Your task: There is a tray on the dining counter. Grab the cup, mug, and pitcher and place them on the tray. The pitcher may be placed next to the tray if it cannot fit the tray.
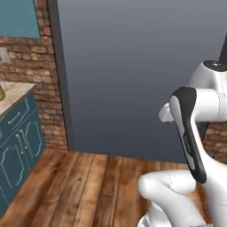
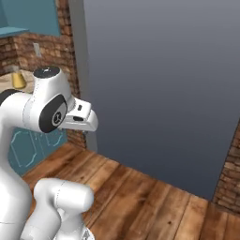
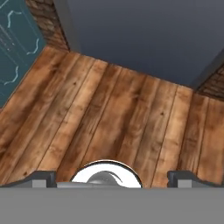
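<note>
Looking along the hand, I saw my jaws spread wide and holding nothing, the dark fingertips point(image 3: 41, 178) well apart above the brown plank floor point(image 3: 113, 113). Far off to their left, the clear glass conical pitcher point(image 2: 18, 78) with orange-yellow liquid stood on a marble-topped counter point(image 1: 13, 94) over teal cabinets point(image 1: 20, 142).

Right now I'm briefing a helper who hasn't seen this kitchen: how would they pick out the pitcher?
Find the teal cabinets against the brick wall, left of the big grey panel. On their marble worktop stands the pitcher: a clear cone-shaped flask with a narrow neck, holding orange-yellow liquid, the one coloured thing there.
</note>
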